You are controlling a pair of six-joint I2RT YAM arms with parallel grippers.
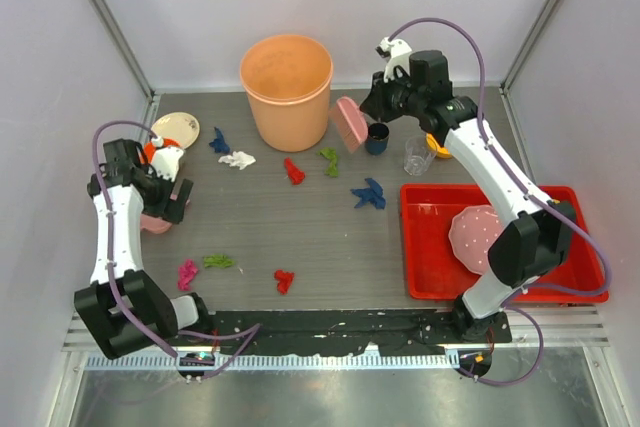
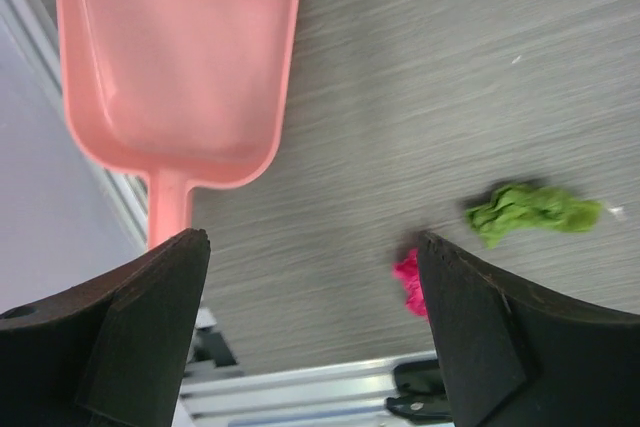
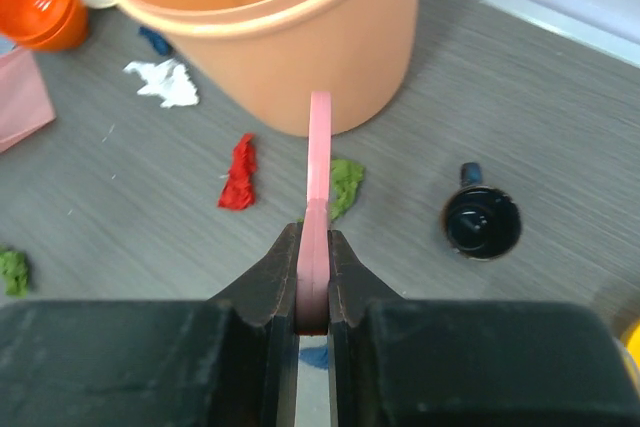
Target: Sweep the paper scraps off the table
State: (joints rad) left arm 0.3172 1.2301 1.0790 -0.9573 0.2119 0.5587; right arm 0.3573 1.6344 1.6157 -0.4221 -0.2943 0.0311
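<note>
Several paper scraps lie on the dark grey table point(image 1: 300, 232): blue point(image 1: 220, 140), white point(image 1: 238, 159), red point(image 1: 293, 171), green point(image 1: 329, 160), blue point(image 1: 368, 193), magenta point(image 1: 187, 273), green point(image 1: 218, 261), red point(image 1: 284, 279). My left gripper point(image 1: 163, 205) is open and empty over the handle end of a pink dustpan point(image 2: 180, 77); a green scrap point(image 2: 530, 209) and a magenta scrap point(image 2: 407, 282) lie beside it. My right gripper point(image 3: 313, 247) is shut on a pink brush point(image 1: 350, 125), held above the table next to the bucket, over a green scrap point(image 3: 345, 182) and near a red scrap point(image 3: 238, 172).
A big orange bucket point(image 1: 287, 87) stands at the back centre. A dark cup point(image 1: 377, 137) and a clear glass point(image 1: 418, 155) stand right of it. A red tray point(image 1: 530, 282) with a pink plate point(image 1: 475, 237) sits at the right. Orange bowls point(image 1: 158, 152) and a beige plate point(image 1: 177, 129) are at the left.
</note>
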